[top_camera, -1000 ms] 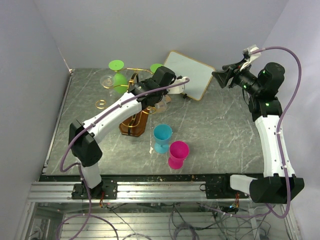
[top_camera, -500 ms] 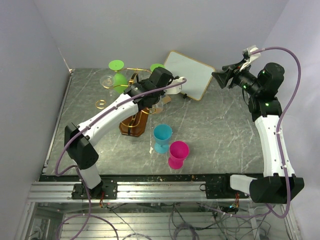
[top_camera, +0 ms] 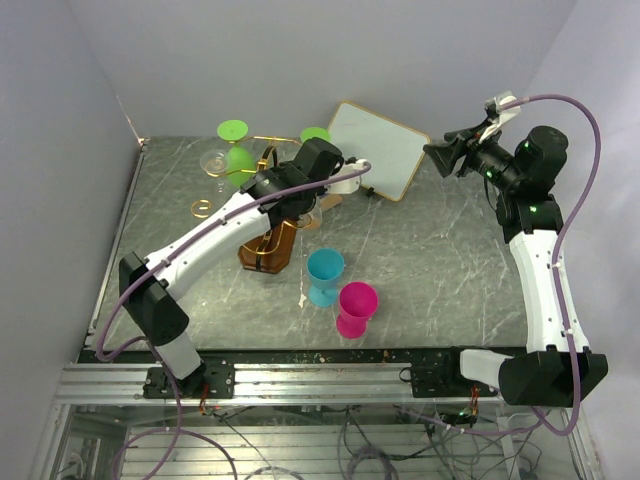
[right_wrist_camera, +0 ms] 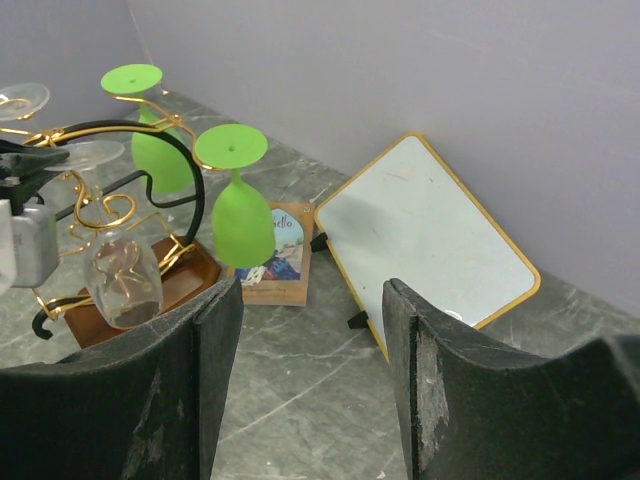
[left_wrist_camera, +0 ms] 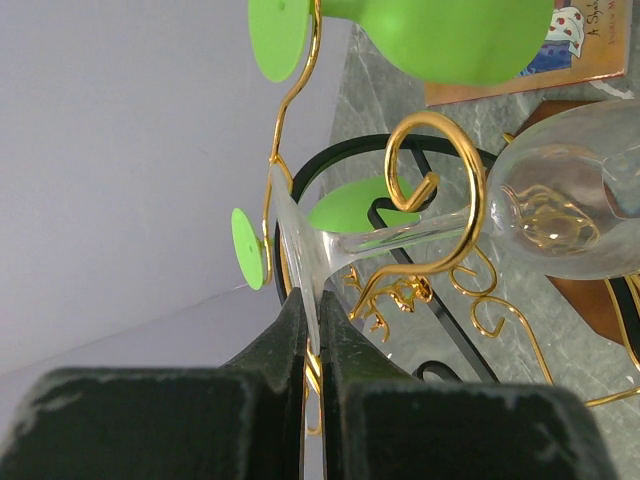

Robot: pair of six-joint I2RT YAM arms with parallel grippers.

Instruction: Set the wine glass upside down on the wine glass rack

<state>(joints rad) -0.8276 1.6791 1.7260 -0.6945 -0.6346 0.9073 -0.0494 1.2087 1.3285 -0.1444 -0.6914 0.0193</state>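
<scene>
Clear-glass and thin, the stemmed wine glass (left_wrist_camera: 565,215) seems fragile (light too), so the left gripper (left_wrist_camera: 314,312) clamps its foot.

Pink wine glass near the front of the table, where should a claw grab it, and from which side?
Grip the pink wine glass around its bowl, just under the rim, coming from its right. It stands upright, mouth up, and the blue wine glass crowds its far left side, while its right side is free. The open right claw looks the likelier one for it.
</scene>
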